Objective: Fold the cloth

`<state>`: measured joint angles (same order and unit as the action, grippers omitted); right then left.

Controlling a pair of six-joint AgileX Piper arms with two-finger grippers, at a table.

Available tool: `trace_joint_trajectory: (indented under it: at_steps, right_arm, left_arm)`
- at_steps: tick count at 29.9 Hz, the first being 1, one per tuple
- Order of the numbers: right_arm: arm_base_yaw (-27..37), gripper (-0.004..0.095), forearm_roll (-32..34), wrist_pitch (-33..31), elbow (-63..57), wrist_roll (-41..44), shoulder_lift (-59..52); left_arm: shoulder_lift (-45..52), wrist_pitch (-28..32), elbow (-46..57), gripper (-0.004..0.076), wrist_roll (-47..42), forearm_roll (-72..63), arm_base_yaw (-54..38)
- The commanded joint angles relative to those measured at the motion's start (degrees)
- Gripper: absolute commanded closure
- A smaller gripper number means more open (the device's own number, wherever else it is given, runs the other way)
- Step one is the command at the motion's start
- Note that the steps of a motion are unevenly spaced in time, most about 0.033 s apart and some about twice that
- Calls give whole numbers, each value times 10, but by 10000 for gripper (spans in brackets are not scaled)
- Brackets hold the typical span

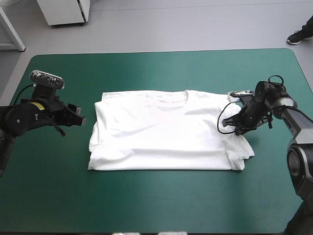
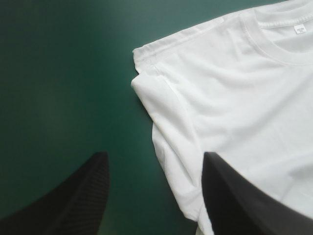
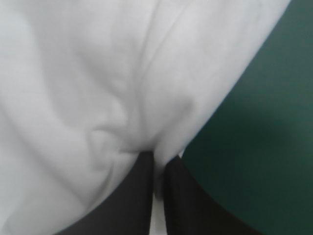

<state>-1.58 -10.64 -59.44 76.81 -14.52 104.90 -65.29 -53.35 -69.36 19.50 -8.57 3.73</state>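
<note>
The white T-shirt lies spread flat in the middle of the teal-green table, collar toward the far edge, its left sleeve folded in. My left gripper hovers open just off the shirt's left side; in the left wrist view its gripper straddles the shirt's left edge, one finger over cloth, one over the cover. My right gripper sits at the shirt's right sleeve. In the right wrist view it is shut on the T-shirt, a pinch of cloth puckered between the fingers.
Teal-green cover lies bare along the near side and beyond the shirt's collar. A white cabinet base stands on the floor past the far edge.
</note>
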Motion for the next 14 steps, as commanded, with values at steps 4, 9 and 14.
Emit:
trace_joint_trajectory:
  at_steps: [4,9,14]
  right_arm:
    - [1,925,-10,-3,19,-10,-25]
    - [1,925,-12,-43,48,-9,-40]
    - [0,925,-49,-58,81,-7,-74]
  left_arm:
    - [24,26,-19,307,-5,-5,0]
    - [44,27,-19,307,-5,9,0]
    - [57,27,-19,307,-8,10,0]
